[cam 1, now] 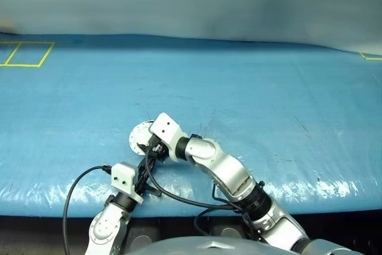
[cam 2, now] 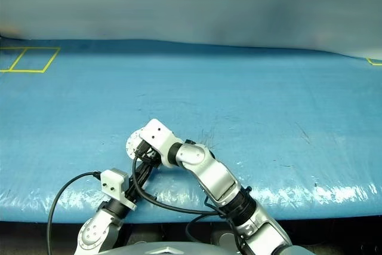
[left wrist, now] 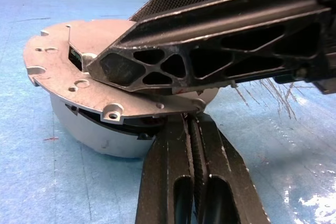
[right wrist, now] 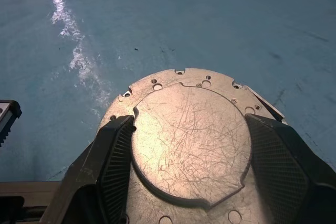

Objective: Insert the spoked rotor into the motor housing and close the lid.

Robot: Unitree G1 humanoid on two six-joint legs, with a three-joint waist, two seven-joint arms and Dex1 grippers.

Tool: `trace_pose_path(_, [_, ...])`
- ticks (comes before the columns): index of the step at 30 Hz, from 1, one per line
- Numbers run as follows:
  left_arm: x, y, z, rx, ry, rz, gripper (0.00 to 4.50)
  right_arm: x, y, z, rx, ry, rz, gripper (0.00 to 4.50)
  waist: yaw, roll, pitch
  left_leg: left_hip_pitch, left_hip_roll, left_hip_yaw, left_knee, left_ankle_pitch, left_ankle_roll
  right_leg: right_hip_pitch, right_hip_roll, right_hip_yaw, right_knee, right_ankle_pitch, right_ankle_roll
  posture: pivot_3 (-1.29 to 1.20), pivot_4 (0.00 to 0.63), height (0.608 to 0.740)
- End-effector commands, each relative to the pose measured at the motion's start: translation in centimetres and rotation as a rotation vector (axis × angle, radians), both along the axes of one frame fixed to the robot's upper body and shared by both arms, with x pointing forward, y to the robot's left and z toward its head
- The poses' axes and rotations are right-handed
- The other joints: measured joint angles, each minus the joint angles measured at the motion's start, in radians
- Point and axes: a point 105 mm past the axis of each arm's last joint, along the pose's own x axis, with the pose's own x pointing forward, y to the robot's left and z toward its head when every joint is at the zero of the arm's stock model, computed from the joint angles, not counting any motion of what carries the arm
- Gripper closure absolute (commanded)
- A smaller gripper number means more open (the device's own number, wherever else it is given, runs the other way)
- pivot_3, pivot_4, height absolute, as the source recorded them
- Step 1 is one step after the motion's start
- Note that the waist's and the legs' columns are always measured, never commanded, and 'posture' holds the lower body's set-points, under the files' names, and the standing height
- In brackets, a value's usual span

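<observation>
The right tool (right wrist: 191, 182) pinches the lid (right wrist: 191, 140), apparently tilted on the housing (left wrist: 100, 135); the left tool (left wrist: 195, 145) is pressed together beside the housing. Level the lid first, then press.

Lid (right wrist: 191, 145) was silver-grey, scratched – raised centre circle a touch warmer. Table cover (cam 1: 250, 88) was blue, glossy; yellow tape outline (cam 1: 27, 54) lay far beyond lid. Gripper fingers (left wrist: 220, 51) black.

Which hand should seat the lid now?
The right hand: its fingers straddle the raised circle on the lid, which sits tilted on the motor housing. The left hand is shut low beside the housing.
</observation>
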Motion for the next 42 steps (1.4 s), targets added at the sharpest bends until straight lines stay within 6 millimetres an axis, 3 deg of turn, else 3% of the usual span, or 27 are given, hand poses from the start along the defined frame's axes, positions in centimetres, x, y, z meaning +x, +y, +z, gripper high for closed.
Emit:
trace_pose_path(1, [0.0,-0.3,1.0,-0.026,-0.033,-0.014,4.4,0.9,0.0,1.3,0.027,-0.055,-0.004,1.5,0.0,0.0,0.0,0.0,0.0,0.0,0.0,0.0,0.0,0.0,0.0,0.0,0.0,0.0,0.0,0.0,0.15,0.74])
trace_pose_path(32, [-0.3,-0.4,1.2,-0.033,-0.033,-0.013,4.4,1.5,-0.1,-1.0,-0.054,-0.02,-0.049,1.5,-0.001,0.0,0.0,0.001,0.001,0.0,0.001,0.0,0.0,0.002,0.001,0.0,0.001,0.0,0.0,0.0,0.15,0.74])
trace_pose_path(42, [-0.3,-0.4,1.2,-0.012,-0.024,-0.027,4.4,1.7,-0.6,-2.6,-0.114,-0.053,-0.058,1.5,-0.001,0.0,0.0,0.004,0.001,0.0,0.001,0.0,0.0,0.004,0.001,0.0,0.001,0.0,0.0,0.0,0.15,0.74])
